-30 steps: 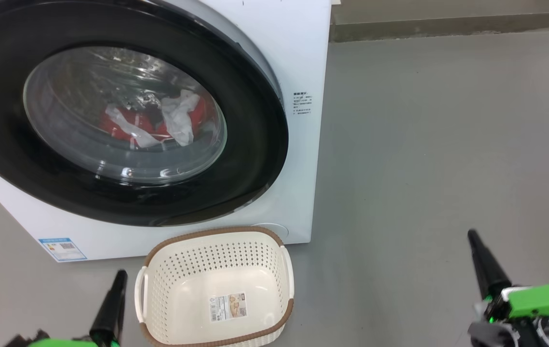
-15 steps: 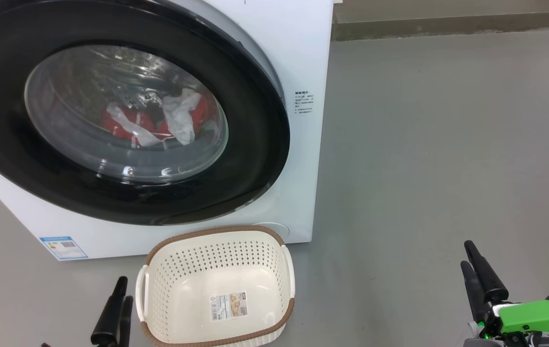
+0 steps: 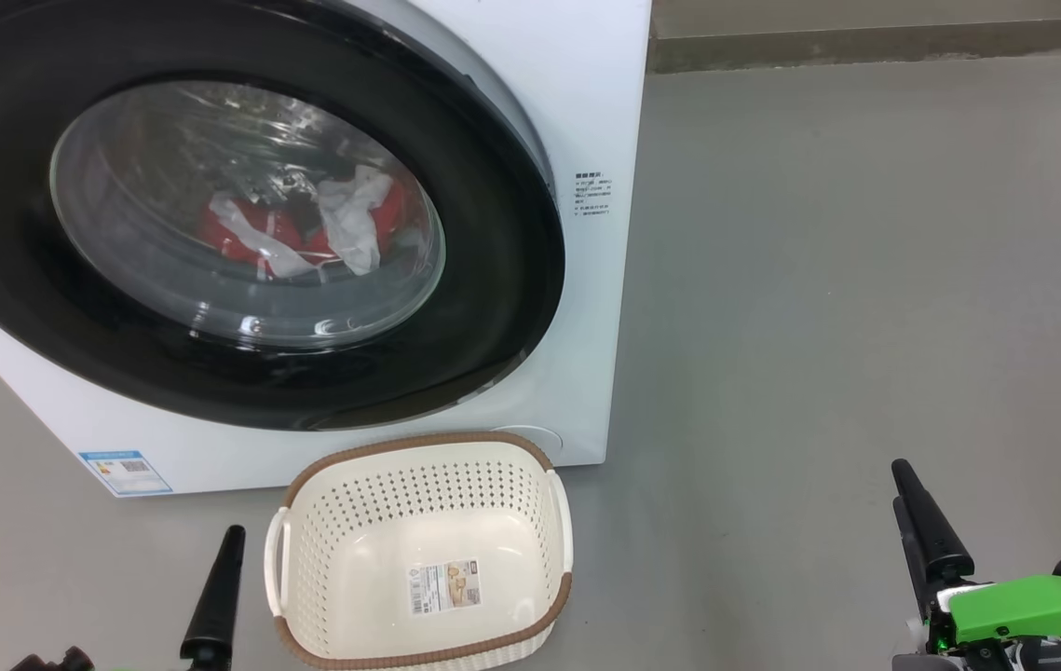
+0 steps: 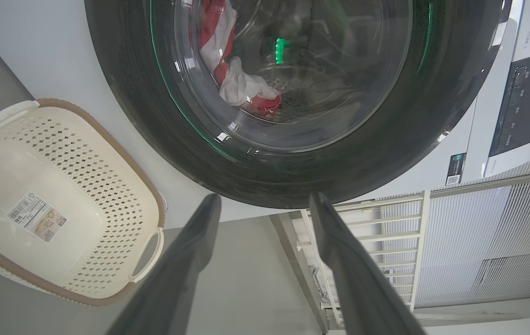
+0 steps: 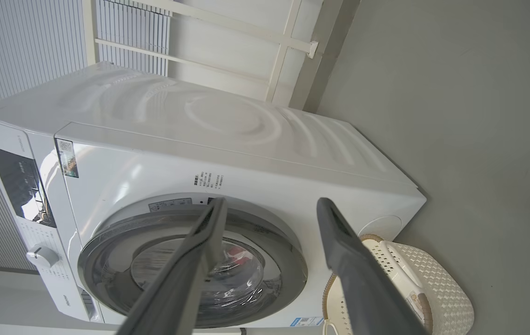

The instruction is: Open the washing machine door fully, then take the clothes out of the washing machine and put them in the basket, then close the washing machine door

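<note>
The door (image 3: 493, 308) stands slightly ajar at the front of the washer (image 3: 586, 93) and is unlatched, so the first step is not yet finished. Its glass bowl faces nearly straight out from the washer front. Being round, it has no long axis to speak of. Behind the glass the clothes (image 3: 306, 228) lie as a red and white heap low in the drum, inside the washer. The basket (image 3: 418, 440) stands empty on the floor (image 3: 819, 280) just in front of the washer, mouth up. Its long axis, handle to handle, runs roughly along the washer front. That spot likely gives a short drop from drum to basket, though an opening door may sweep over it. The left gripper (image 4: 265, 197) hangs low in front of the washer, beside the basket, fingers apart and aimed at the door's rim. The right gripper (image 5: 272, 201) waits well off the washer's right corner, fingers apart too, pointing toward the washer front. Both look staged for a reach to the door
</note>
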Tool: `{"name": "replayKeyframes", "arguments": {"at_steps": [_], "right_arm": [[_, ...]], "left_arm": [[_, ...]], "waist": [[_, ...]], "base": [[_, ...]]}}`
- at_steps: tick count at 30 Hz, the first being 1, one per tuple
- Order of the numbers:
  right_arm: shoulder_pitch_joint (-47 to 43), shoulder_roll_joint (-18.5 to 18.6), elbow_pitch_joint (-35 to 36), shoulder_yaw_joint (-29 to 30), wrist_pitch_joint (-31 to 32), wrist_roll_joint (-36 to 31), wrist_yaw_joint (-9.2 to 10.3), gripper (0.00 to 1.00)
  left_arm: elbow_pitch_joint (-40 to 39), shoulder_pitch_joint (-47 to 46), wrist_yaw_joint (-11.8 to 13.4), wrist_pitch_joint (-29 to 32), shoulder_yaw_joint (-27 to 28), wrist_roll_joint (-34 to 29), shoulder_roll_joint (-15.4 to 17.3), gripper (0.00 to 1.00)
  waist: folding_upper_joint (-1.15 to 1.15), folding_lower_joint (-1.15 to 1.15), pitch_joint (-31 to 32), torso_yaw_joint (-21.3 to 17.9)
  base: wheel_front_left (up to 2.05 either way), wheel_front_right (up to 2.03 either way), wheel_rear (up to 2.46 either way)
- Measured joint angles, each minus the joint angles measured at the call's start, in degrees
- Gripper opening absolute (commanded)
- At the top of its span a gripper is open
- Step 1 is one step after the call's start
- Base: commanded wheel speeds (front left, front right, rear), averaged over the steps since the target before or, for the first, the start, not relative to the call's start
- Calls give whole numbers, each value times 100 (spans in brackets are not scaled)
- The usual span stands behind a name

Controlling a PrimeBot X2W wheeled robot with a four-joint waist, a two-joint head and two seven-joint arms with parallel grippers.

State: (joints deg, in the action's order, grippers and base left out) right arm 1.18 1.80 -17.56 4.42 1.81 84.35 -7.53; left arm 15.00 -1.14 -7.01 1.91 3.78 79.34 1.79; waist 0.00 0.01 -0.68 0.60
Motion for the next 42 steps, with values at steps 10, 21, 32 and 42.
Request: {"name": "replayKeyframes", "arguments": {"at_steps": [10, 21, 32, 42], "right_arm": [[-1, 130, 12, -181, -142, -767, 0, 100], [-2, 214, 16, -401, -354, -1772, 0, 100], [-65, 274, 86, -498, -534, -2470, 0, 100], [-139, 349, 107, -544, -694, -2975, 0, 100]], "left_arm": [[-170, 5, 0, -157, -9, -854, 0, 100], [-350, 25, 79, -359, -170, -2037, 1, 100], [-416, 130, 232, -512, -291, -2950, 4, 100], [-494, 136, 257, -705, -369, -3596, 7, 100]], "waist": [[0, 0, -31, 28], [0, 0, -77, 53], [0, 0, -93, 87], [0, 0, -104, 120]], "base": [[0, 0, 0], [0, 0, 0], [0, 0, 0], [0, 0, 0]]}}
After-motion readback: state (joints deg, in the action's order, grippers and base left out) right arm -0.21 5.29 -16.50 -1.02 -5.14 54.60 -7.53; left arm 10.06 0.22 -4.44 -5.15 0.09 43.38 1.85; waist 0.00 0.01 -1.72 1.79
